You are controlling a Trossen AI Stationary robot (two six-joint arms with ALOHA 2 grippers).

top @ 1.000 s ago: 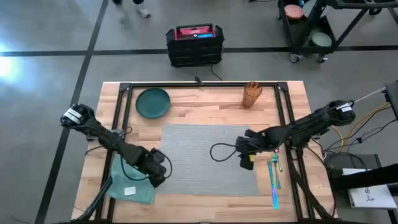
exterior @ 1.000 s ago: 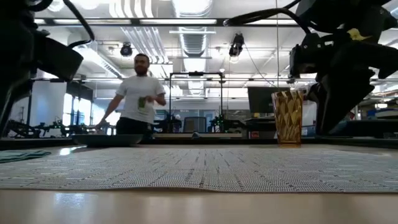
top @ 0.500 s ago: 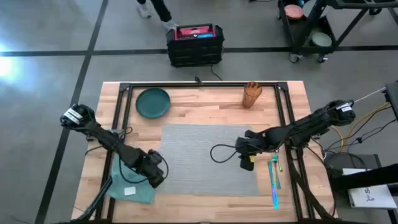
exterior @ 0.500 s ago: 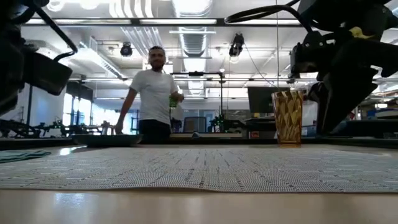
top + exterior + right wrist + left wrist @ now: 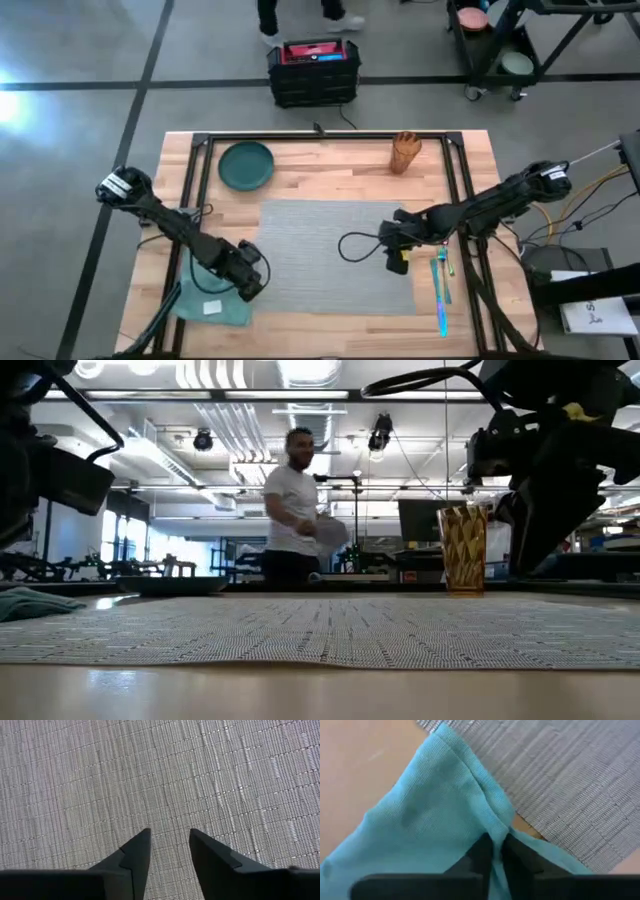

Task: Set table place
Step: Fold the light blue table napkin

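Observation:
The grey woven placemat [image 5: 335, 255] lies flat on the wooden table [image 5: 330, 185]. A teal napkin [image 5: 205, 300] lies at the placemat's near left corner, with my left gripper [image 5: 248, 280] shut on it. My right gripper [image 5: 392, 248] stands open over the placemat's right part [image 5: 165, 780], its fingers apart and holding nothing. A dark green plate [image 5: 246, 165] rests at the far left. An amber cup [image 5: 405, 152] stands at the far right. Cutlery [image 5: 440, 285] lies on the table right of the placemat. My left gripper pinches a raised fold of the napkin [image 5: 495, 827] between its two fingers, close to the edge that lies beside the placemat [image 5: 570, 790]. The cloth runs up to the fingers in a ridge. The rest of the napkin [image 5: 415, 825] spreads out over the table.
A black rail frame [image 5: 320, 137] runs along the far edge and both sides of the table. A cable loop [image 5: 355, 245] hangs above the placemat beside my right gripper. A person [image 5: 295, 510] walks in the room behind the table. A black crate [image 5: 313, 72] stands on the floor.
My left gripper has shifted a little toward the table's left edge. In the low view the napkin has risen from flat into a small hump. My right gripper has kept still. The person behind the table has walked across.

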